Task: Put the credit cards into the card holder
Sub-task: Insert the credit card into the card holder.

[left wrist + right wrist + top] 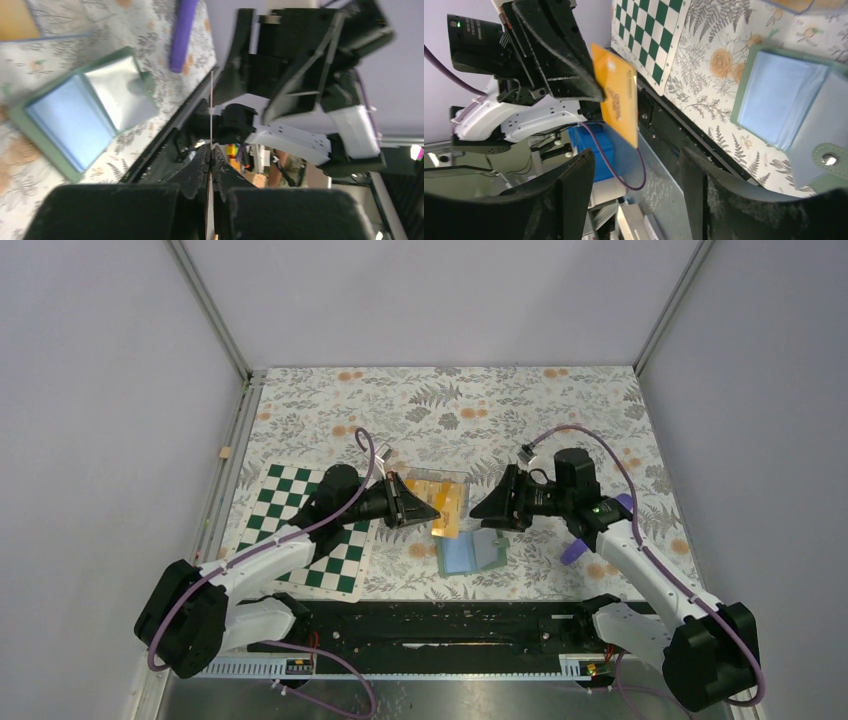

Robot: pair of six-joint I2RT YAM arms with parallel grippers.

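The right wrist and top external views show the face of the card [618,97], pinched by left jaws; right jaws spread.

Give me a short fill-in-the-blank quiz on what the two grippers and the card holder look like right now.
1. The left gripper pinches one credit card, while the right gripper has its jaws ____.
2. The card holder lies unfolded on the table, its lining coloured ____.
3. The chequered board is white and ____.
Missing words: open; blue; green.
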